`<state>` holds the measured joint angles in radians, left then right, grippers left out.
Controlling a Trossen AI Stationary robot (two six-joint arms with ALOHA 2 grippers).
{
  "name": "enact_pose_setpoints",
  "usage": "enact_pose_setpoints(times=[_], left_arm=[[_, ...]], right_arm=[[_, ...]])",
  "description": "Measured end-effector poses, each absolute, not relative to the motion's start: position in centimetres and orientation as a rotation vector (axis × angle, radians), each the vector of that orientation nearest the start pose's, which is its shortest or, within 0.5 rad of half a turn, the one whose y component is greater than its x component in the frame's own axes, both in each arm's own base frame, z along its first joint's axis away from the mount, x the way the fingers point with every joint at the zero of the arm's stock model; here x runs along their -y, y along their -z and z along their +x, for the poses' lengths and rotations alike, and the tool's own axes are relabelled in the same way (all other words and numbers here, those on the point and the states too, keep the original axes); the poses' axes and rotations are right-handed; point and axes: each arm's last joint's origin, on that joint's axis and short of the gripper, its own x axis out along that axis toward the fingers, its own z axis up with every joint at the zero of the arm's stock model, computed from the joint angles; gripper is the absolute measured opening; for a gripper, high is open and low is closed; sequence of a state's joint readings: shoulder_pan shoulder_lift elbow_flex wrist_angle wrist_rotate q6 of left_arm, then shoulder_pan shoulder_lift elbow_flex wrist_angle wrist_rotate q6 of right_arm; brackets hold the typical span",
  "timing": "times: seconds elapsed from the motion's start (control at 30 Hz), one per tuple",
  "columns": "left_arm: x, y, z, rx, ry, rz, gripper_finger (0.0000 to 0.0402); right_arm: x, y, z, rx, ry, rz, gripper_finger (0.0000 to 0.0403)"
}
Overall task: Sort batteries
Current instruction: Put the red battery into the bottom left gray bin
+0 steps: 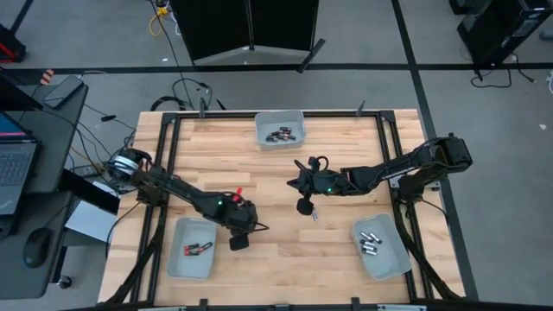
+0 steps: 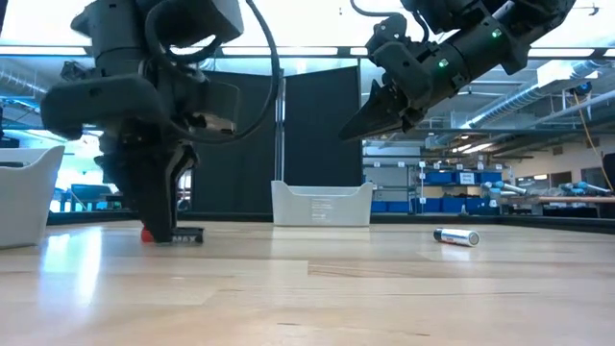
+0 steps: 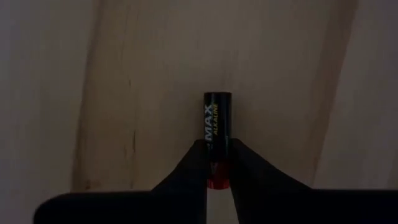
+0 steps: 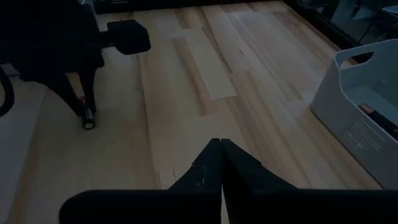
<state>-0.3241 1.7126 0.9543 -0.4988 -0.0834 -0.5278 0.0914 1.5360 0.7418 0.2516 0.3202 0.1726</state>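
Note:
A red-and-black battery lies flat on the wooden table, and my left gripper is shut on it; the low view shows the same battery under the gripper. From above, my left gripper is beside the near-left tray. My right gripper hangs shut and empty above the table's middle. A silver-grey battery lies on its side on the table just near of it. My left gripper pinches the battery's red end between its two fingers. The fingers come from above, pointing down, and lie across the battery. The battery lies flat on the table, its black end sticking out past the fingertips.
Three pale trays stand on the table: a far-middle one with black batteries, a near-left one with red-and-black batteries, a near-right one with silver-grey ones. Bare wood lies between them. A desk with a laptop stands left of the table.

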Motion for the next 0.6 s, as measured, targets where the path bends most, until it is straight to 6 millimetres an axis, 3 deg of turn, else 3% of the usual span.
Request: enact_pose_setpoints(times=[0.3, 0.43, 0.6], left_arm=[[11.2, -21.2, 30.6, -1.262, -0.1, -0.013, 0.0046], [12.1, -23.9, 29.7, -1.301, -0.101, 0.032, 0.0046], [13.2, -25.8, 27.1, -1.346, -0.105, 0.012, 0.0046]], right_arm=[[-1.9, -18.6, 30.6, -0.512, 0.265, 0.046, 0.0009], [-1.9, -18.6, 30.6, -0.512, 0.265, 0.046, 0.0009], [-1.9, -18.5, 30.6, -0.519, 0.265, 0.044, 0.0009]])
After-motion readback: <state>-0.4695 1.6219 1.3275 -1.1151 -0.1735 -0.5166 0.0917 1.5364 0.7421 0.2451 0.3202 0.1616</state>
